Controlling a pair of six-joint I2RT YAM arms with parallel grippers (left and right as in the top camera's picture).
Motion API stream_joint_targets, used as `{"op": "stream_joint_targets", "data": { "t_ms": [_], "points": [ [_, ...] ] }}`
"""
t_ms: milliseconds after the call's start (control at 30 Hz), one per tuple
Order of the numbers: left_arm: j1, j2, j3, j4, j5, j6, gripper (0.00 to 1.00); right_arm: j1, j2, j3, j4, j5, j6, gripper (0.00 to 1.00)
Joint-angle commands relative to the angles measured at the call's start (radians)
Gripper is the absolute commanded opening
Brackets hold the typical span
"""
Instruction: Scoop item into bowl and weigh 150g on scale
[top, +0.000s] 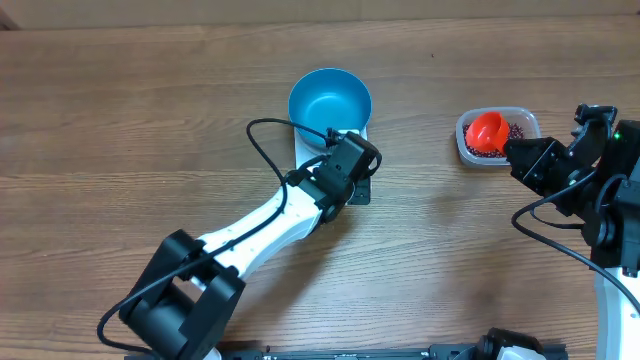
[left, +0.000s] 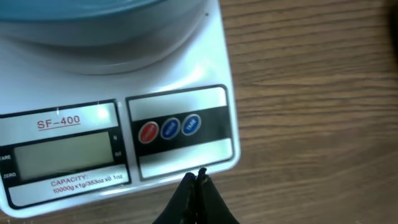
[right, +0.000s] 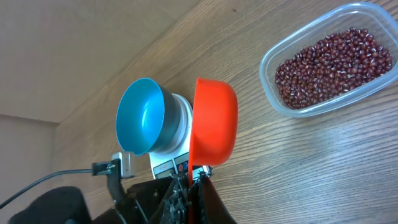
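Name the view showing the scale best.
Left wrist: the scale fills about half the frame, display and three buttons clear. Overhead, the bowl and left arm cover most of it; right wrist shows a sliver behind the orange scoop.

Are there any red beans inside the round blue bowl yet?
No, the round blue plastic bowl looks bare inside, while the small dark red beans lie in the clear plastic tub.

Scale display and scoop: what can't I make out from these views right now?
- scale reading: in the left wrist view the screen shows no legible digits; overhead, the left gripper and its arm cover it.
- orange scoop contents: the right wrist view sees only its outside; overhead it is too small to tell.
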Motion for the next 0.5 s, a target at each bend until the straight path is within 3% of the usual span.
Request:
{"op": "stream_joint_targets", "data": {
  "t_ms": [0, 467],
  "points": [
    [0.001, 0.012, -0.002, 0.013, -0.093, 0.019, 0.04, -0.006, -0.014, 0.026, 0.003, 0.003, -0.008, 0.04],
    [0.002, 0.118, -0.002, 0.103, -0.174, 0.020, 0.04, -0.006, -0.014, 0.026, 0.003, 0.021, -0.008, 0.04]
  ]
}}
